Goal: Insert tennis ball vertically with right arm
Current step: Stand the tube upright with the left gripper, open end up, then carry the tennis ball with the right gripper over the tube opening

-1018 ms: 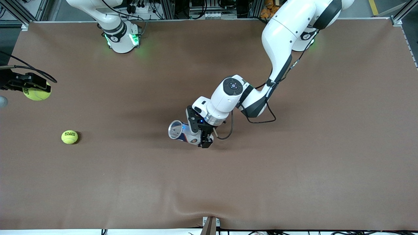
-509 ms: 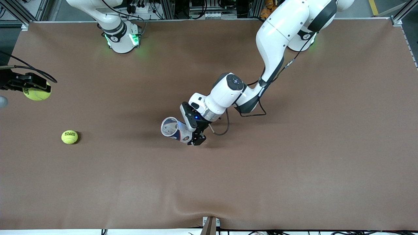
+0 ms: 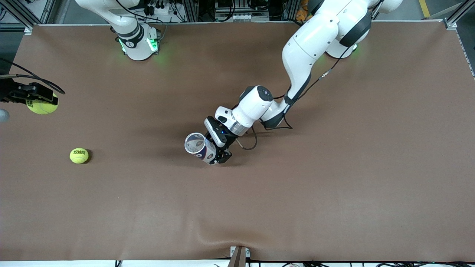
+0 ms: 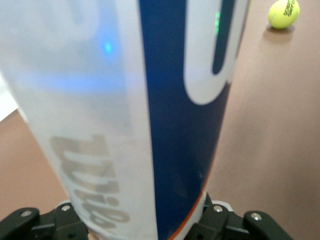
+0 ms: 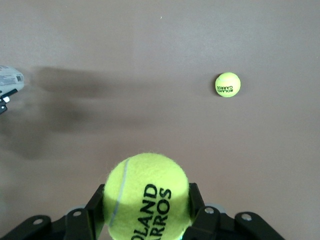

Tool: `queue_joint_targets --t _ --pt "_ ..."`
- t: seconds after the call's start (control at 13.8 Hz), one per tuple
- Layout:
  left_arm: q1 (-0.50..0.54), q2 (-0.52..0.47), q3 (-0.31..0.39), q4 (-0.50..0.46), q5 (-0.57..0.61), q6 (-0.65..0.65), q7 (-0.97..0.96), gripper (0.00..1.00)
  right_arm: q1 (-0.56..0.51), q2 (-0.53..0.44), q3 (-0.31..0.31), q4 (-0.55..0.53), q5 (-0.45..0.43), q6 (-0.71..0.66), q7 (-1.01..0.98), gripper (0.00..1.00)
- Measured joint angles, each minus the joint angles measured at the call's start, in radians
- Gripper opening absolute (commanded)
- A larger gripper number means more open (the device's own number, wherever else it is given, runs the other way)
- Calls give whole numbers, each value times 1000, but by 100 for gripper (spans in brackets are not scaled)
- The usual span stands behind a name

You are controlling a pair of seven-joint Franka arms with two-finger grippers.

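At the edge of the front view toward the right arm's end of the tabletop [image 3: 334, 185], the right hand [image 3: 31, 97] hangs in the air with its fingers closed around a yellow tennis ball [image 3: 42, 105]; the right wrist view shows this held ball [image 5: 146, 196] seated between the black fingers [image 5: 97, 210], its black lettering facing the camera. A second tennis ball [image 3: 79, 155] lies loose on the brown tabletop, farther from the front camera than the held one and well apart from it; it also shows in the right wrist view [image 5: 227, 84] and small in a corner of the left wrist view [image 4: 284, 13]. Around the middle of the tabletop, the left hand [image 3: 219, 150] grips a tennis ball can [image 3: 199, 147] near its base, its fingers closed on the can's sides. The can is tilted, its open mouth [image 3: 195, 143] turned up and toward the right arm's end. In the left wrist view the can's white and blue wall [image 4: 150, 110] fills most of the picture, rising from between the black fingers [image 4: 220, 225]
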Motion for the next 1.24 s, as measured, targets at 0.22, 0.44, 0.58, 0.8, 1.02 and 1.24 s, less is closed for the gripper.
queue_joint_targets --t 0.22,0.44,0.58,0.8,1.02,1.24 --pt "-24 27 0 -1 -1 91 -53 76 0 0 0 0 0 0 0 0" --pt "-42 73 0 -4 -2 202 -100 76 1 0 1 0 1 0 0 0" --pt "-49 101 0 -4 -2 232 -112 77 1 0 1 0 1 0 0 0" --pt "-49 119 0 -4 -2 235 -113 77 3 0 1 0 1 0 0 0" --pt "-49 126 0 -4 -2 235 -113 80 3 0 2 0 1 0 0 0" --pt "-49 127 0 -4 -2 235 -113 80 4 0 2 0 1 0 0 0"
